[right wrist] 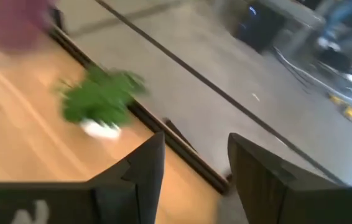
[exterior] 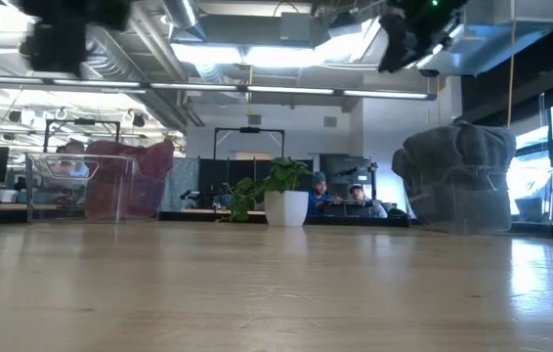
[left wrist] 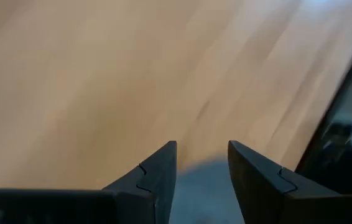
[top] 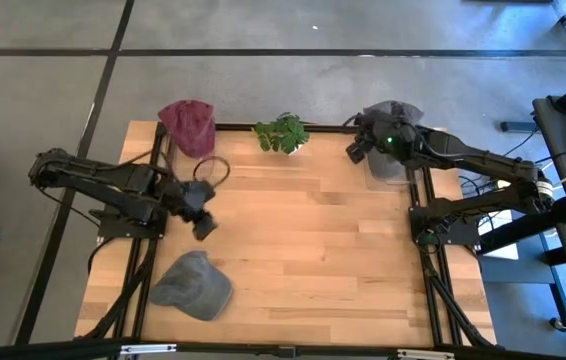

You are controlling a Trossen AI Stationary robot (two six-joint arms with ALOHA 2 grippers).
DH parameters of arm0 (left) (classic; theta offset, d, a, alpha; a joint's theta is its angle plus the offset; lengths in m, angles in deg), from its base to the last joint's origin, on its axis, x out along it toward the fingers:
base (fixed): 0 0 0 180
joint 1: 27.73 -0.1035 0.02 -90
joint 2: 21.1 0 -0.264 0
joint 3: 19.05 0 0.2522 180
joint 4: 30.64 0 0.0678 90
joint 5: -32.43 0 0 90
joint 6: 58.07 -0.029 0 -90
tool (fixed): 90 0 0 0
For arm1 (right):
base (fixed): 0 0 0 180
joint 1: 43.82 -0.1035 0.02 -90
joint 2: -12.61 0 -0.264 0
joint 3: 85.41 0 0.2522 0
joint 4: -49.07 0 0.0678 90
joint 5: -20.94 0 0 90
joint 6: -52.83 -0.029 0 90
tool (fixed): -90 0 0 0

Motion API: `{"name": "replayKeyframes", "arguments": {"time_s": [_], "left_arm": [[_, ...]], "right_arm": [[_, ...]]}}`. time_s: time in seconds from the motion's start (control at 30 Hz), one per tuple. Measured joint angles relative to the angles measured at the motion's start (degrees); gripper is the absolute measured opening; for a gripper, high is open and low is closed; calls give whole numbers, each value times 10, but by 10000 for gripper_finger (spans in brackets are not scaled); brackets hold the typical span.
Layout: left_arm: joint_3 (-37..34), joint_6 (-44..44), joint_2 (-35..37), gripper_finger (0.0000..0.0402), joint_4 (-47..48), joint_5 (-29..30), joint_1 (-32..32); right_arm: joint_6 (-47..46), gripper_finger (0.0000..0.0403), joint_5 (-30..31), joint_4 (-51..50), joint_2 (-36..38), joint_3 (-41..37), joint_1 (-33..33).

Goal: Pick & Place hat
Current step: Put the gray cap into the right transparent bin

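A grey cap (top: 194,285) lies flat on the wooden table near its near-left corner; a sliver of grey (left wrist: 201,186) shows between my left fingers in the left wrist view. My left gripper (top: 204,226) hangs open in the air just beyond the cap, touching nothing. A maroon hat (top: 189,124) fills a clear bin at the far-left corner, also maroon hat (exterior: 135,176). A grey hat (top: 395,112) sits on a clear bin at the far-right, also grey hat (exterior: 455,174). My right gripper (top: 355,150) is open, raised beside that grey hat.
A small potted plant (top: 283,133) stands at the far edge's middle, plant (right wrist: 101,99) in the right wrist view. Black frame rails (top: 153,170) run along both table sides. Bare wood (top: 313,250) spans the table's middle. People sit in the room behind (exterior: 340,198).
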Motion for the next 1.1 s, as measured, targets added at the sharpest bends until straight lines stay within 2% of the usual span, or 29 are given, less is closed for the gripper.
{"name": "replayKeyframes", "arguments": {"time_s": [0.2, 0.33, 0.47, 0.73, 0.87, 1.1], "left_arm": [[0, 189, -23, 139, 89, -2, 96], [0, 347, -39, 139, 122, -5, 176], [0, 492, -64, 139, 136, -7, 254], [0, 724, -137, 139, 109, -20, 396], [0, 750, -176, 139, 74, -80, 432], [0, 726, -257, 139, 64, -96, 448]], "right_arm": [[23, 177, -67, 82, -3, 0, 0], [23, 177, -70, 82, -4, 0, 0], [17, 177, -70, 84, -4, 0, 0], [5, 177, -132, 126, -17, 0, 0], [5, 177, -153, 150, -32, 0, 0], [3, 177, -192, 176, -65, 0, 0]]}}
